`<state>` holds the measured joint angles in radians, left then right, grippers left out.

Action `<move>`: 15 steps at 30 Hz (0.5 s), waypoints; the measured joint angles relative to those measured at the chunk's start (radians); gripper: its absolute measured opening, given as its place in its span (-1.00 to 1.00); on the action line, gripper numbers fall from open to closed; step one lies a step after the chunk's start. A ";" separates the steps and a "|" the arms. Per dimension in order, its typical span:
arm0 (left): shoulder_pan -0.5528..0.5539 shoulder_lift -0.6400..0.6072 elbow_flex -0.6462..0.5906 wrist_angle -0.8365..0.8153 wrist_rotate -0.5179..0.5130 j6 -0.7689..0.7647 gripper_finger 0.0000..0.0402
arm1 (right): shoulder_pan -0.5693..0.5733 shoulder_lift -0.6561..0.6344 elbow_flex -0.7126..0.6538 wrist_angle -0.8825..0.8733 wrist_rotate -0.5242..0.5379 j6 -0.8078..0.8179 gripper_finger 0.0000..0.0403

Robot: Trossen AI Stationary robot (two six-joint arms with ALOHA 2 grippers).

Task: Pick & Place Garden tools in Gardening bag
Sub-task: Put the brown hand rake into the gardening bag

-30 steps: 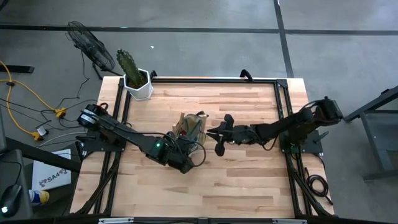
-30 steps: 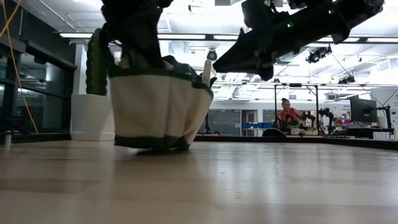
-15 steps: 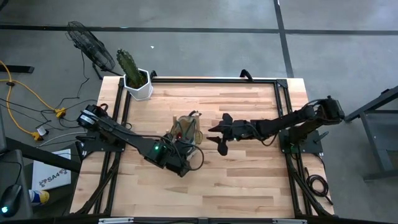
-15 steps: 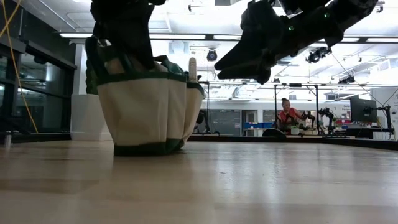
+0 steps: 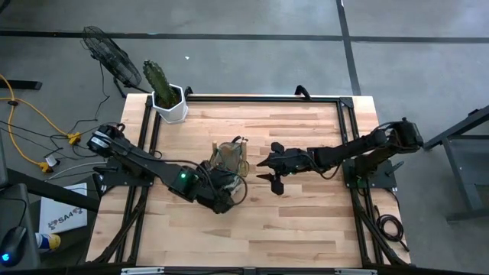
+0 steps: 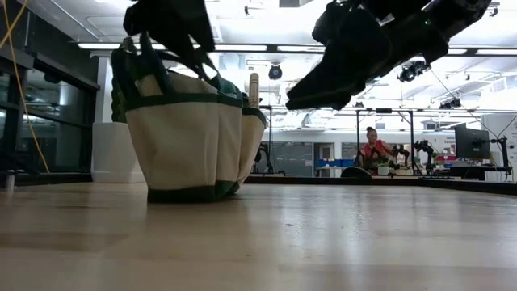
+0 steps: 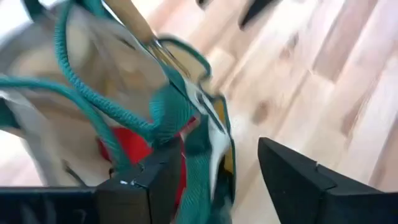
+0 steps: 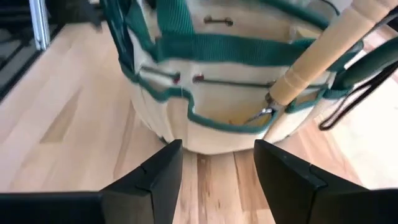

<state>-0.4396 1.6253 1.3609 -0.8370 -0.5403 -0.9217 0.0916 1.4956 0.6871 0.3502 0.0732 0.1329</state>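
The tan gardening bag (image 5: 229,158) with green trim stands upright on its base at mid-table (image 6: 190,141). A wooden tool handle (image 8: 323,56) sticks up out of it, and something red (image 7: 127,149) lies inside. My left gripper (image 5: 226,189) hangs open over the bag's near rim (image 6: 174,24). The rim and a green handle loop stand between its fingers. My right gripper (image 5: 269,169) is open, raised above the table just right of the bag, and faces the bag's side (image 8: 214,180). My left gripper comes at the bag from above and the near side. The green handle loop (image 7: 168,118) and the rim trim (image 7: 200,155) lie right beside one finger (image 7: 146,183). I cannot tell whether that finger touches them.
A white pot with a cactus (image 5: 170,103) stands at the table's far left corner, behind the bag in the low view (image 6: 113,149). A fan (image 5: 111,53) stands on the floor beyond it. Bare wood lies near and right of the bag. A person (image 6: 373,149) sits far off in the room.
The bag was tipped with part of its base off the table; it now stands flat and upright, shifted slightly left. My left gripper has risen from the bag's top, and its fingers now stand apart above the rim. My right gripper stays beside the bag.
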 joint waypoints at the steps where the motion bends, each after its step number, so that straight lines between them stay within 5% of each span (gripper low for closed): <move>1: 0.000 -0.012 0.000 0.000 -0.021 -0.001 0.03 | -0.001 0.000 0.000 -0.005 0.001 -0.005 -0.06; 7: 0.001 -0.041 0.000 0.041 -0.104 -0.003 0.03 | -0.042 0.043 0.000 0.010 -0.007 -0.045 -0.06; 15: -0.031 -0.049 0.000 0.023 -0.191 -0.039 0.03 | -0.122 0.078 0.000 0.028 -0.164 -0.090 -0.06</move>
<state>-0.4704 1.5767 1.3605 -0.8143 -0.7308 -0.9608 -0.0301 1.5737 0.6868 0.3784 -0.0905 0.0427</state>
